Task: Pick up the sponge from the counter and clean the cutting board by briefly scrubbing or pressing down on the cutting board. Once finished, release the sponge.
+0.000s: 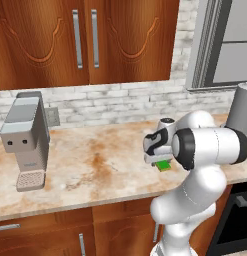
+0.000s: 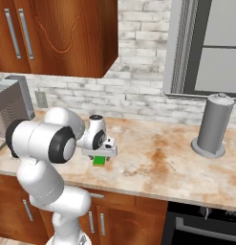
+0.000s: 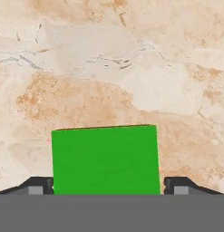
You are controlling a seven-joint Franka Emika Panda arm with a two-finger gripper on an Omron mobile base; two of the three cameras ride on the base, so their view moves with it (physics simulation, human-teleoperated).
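Mostly hidden: the sponge (image 3: 104,159) fills lower centre of hand view, its near edge cut off at frame bottom, so full length can't be read. Tool (image 3: 109,186) straddles it, one dark tip (image 3: 40,185) at each side; jaws wide, with tips right by the sponge's sides, but can't tell whether they touch or grip. In left base view, arm covers most of the sponge, just a green sliver w/ yellowish edge at centre right under the hand. Right base view shows a small green patch at centre left below the tool. Sponge appears to lie on the bench (image 1: 95,165), near its front edge. Grey machine (image 1: 26,137) at left, grey canister (image 2: 212,125) at right of right base view.
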